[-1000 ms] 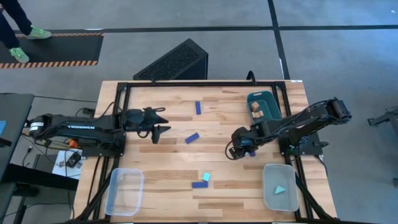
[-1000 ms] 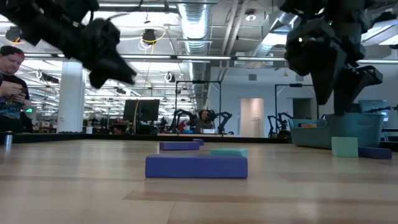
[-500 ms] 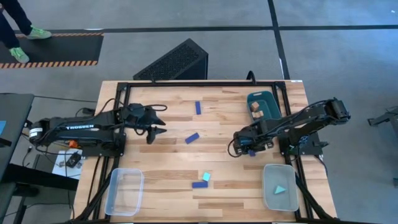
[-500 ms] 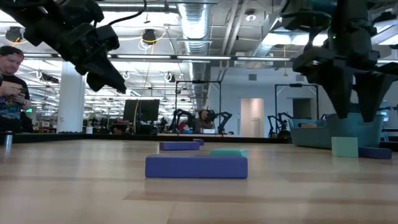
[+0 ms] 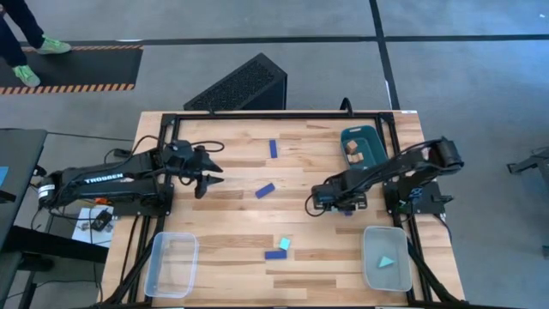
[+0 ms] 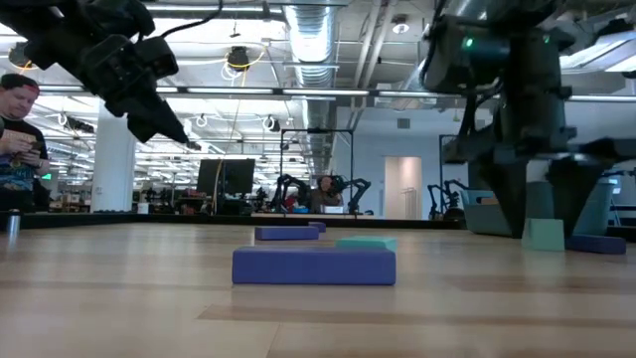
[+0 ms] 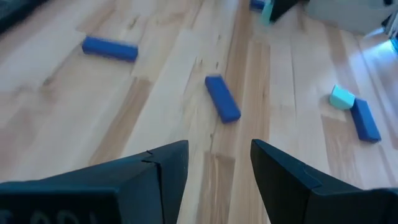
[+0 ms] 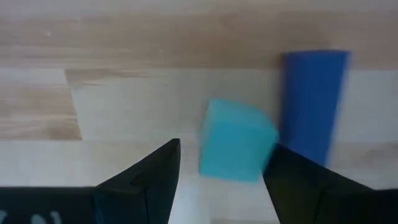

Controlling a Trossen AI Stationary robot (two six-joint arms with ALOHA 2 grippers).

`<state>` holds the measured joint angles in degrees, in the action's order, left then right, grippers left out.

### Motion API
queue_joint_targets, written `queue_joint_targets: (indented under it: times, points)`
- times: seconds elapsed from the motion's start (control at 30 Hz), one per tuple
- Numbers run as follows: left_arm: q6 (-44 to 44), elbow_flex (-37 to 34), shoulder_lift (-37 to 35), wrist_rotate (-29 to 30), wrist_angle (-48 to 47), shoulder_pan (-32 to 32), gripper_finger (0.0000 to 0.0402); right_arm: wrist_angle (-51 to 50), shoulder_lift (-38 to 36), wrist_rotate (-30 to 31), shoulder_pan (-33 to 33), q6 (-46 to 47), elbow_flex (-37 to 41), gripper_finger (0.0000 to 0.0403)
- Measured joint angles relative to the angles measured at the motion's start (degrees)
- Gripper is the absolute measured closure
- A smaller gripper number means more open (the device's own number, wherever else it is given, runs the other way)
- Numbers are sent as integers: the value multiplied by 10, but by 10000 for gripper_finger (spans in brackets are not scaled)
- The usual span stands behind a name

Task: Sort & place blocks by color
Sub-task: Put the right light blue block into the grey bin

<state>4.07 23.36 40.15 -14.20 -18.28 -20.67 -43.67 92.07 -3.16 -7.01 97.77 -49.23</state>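
My right gripper (image 8: 221, 169) (image 6: 556, 204) (image 5: 330, 199) is open and low over the table's right half. Its fingers stand on either side of a light teal cube (image 8: 236, 148) (image 6: 545, 235) that rests flat on the wood, without touching it. A dark blue bar (image 8: 313, 106) (image 6: 598, 243) lies beside the cube. My left gripper (image 7: 217, 163) (image 5: 206, 177) is open, raised over the left half. Blue bars (image 5: 273, 148) (image 5: 264, 190) (image 5: 275, 254) and a teal cube (image 5: 285, 245) lie mid-table. Wood pieces (image 5: 352, 148) sit in the dark teal bin (image 5: 367, 134). A teal wedge (image 5: 387, 262) lies in the right clear tray.
Two clear trays sit at the near edge, one on the left (image 5: 171, 263) and one on the right (image 5: 386, 268). The dark teal bin stands at the far right. A black frame (image 5: 257, 114) runs round the table. A person (image 6: 18, 139) sits beyond the table.
My right gripper has come down from above the teal cube to table height, its fingers now on either side of the cube. My left gripper has drawn back toward the table's left edge. No block has moved.
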Motion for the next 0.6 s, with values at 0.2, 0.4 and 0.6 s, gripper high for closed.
queue_joint_targets:
  times: [0.2, 0.4, 0.6]
  points:
    - [-1, 0, -1, 1, -1, 0, 239, 34, 51, 0, -1, 8, -4, 167]
    - [12, 0, -1, 1, -1, 0, 239, 20, 57, 1, -1, -11, -18, 219]
    - [31, -3, 3, -11, 25, 0, 239, 1, 32, 4, 0, -47, -28, 273]
